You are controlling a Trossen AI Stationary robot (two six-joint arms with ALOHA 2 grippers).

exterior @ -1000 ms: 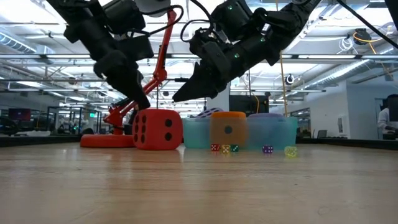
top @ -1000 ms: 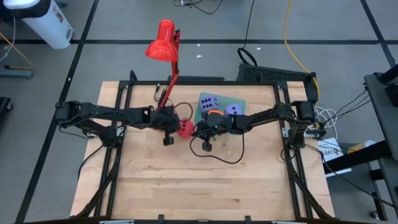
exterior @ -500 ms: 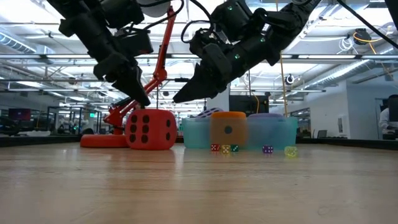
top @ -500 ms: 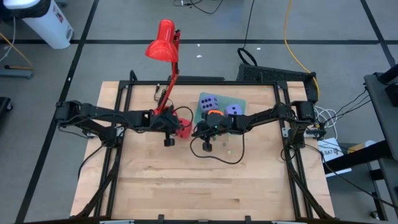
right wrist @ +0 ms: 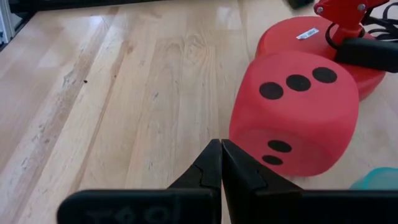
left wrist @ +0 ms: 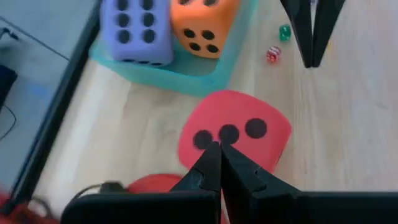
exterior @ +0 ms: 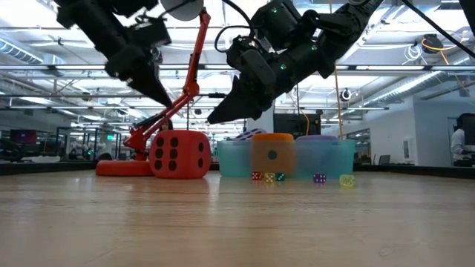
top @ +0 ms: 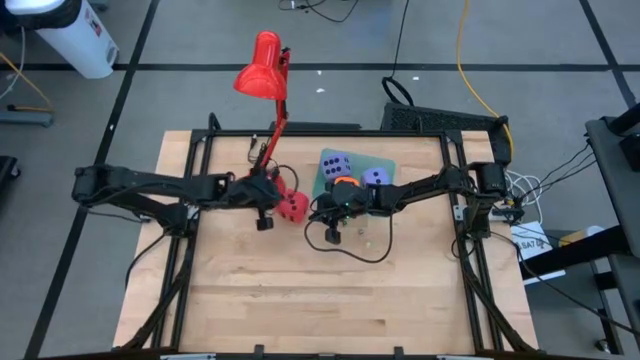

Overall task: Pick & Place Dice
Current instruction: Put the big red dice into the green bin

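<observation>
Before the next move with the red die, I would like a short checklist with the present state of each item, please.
1. Red die rests free on the table, beside the lamp base: ok.
2. Left end effector is shut and empty, above the red die, not gripping it: not ok for a pick; it must open first.
3. Right end effector is shut and empty, pointing at the red die: ok as waiting.
4. Teal tray already holds the orange die and two purple dice: ok.
5. Free room in the tray for the red die: cannot tell.
</observation>
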